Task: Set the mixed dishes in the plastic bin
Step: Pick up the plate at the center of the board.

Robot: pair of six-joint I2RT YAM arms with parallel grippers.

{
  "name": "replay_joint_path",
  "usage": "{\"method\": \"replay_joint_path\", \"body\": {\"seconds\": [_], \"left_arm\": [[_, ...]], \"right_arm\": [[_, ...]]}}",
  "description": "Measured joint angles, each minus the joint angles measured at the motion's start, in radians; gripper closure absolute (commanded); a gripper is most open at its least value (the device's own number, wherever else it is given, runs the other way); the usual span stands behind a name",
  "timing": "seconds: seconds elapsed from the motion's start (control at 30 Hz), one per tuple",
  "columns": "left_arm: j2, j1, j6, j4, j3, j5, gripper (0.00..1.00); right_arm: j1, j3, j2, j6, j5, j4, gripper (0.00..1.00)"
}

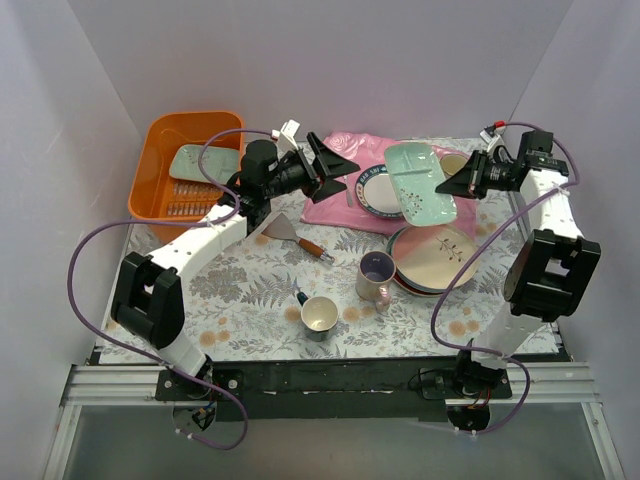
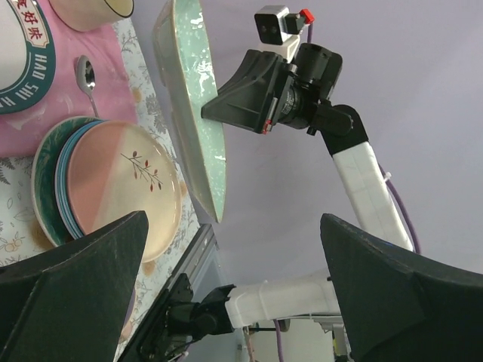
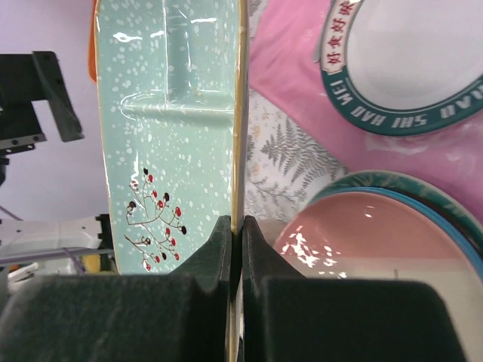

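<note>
right claw (image 3: 235,226) pinching the rim of the mint-green tray-plate (image 3: 170,113), holding it up beside the plate stack (image 1: 435,258), left claw (image 1: 345,172) gaping wide and empty, left of that stack

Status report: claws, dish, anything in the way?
Right claw shut on mint tray-plate, raised. Left claw open, empty. Orange bin holds one tray. Left arm lies between plate and bin.

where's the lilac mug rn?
Top view: the lilac ceramic mug stands upright on the floral-print table, right of centre, beside the left edge of the plate stack, with the cream dark-handled mug to its near-left.
</note>
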Motion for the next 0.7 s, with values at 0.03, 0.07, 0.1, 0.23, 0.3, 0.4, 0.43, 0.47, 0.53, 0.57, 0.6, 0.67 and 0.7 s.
{"method": "replay_joint_path", "body": {"seconds": [0.03,0.07,0.1,0.23,0.3,0.4,0.43,0.47,0.53,0.57,0.6,0.67,0.7], "left_arm": [[0.008,-0.01,0.0,-0.013,0.011,-0.013,0.02],[0.016,-0.021,0.002,-0.027,0.022,-0.028,0.02],[0.021,-0.029,0.002,-0.044,0.031,-0.045,0.02],[0.024,-0.05,0.009,-0.092,0.047,-0.096,0.02],[0.024,-0.056,0.014,-0.113,0.05,-0.116,0.02],[0.024,-0.062,0.024,-0.146,0.051,-0.145,0.02],[0.024,-0.064,0.028,-0.16,0.054,-0.156,0.02],[0.024,-0.064,0.031,-0.172,0.056,-0.163,0.02],[0.024,-0.066,0.038,-0.186,0.06,-0.179,0.02],[0.024,-0.066,0.042,-0.2,0.063,-0.191,0.02],[0.023,-0.067,0.044,-0.205,0.063,-0.198,0.02],[0.022,-0.068,0.049,-0.227,0.065,-0.218,0.02],[0.022,-0.069,0.052,-0.238,0.065,-0.229,0.02]], "right_arm": [[0.009,-0.011,-0.007,0.032,-0.005,0.021,0.99],[0.022,-0.024,-0.016,0.071,-0.012,0.047,0.99],[0.035,-0.039,-0.025,0.104,-0.018,0.074,0.99],[0.087,-0.092,-0.06,0.211,-0.018,0.151,0.99],[0.115,-0.117,-0.079,0.26,-0.018,0.194,0.99],[0.15,-0.148,-0.103,0.317,-0.011,0.248,0.99],[0.161,-0.155,-0.109,0.334,-0.005,0.263,0.99],[0.172,-0.161,-0.113,0.348,0.0,0.278,0.99],[0.192,-0.162,-0.117,0.37,0.013,0.299,0.99],[0.2,-0.163,-0.119,0.379,0.019,0.31,0.99],[0.207,-0.164,-0.121,0.386,0.025,0.32,0.99],[0.22,-0.176,-0.129,0.404,0.036,0.344,0.99],[0.225,-0.181,-0.131,0.411,0.039,0.349,0.99]]}}
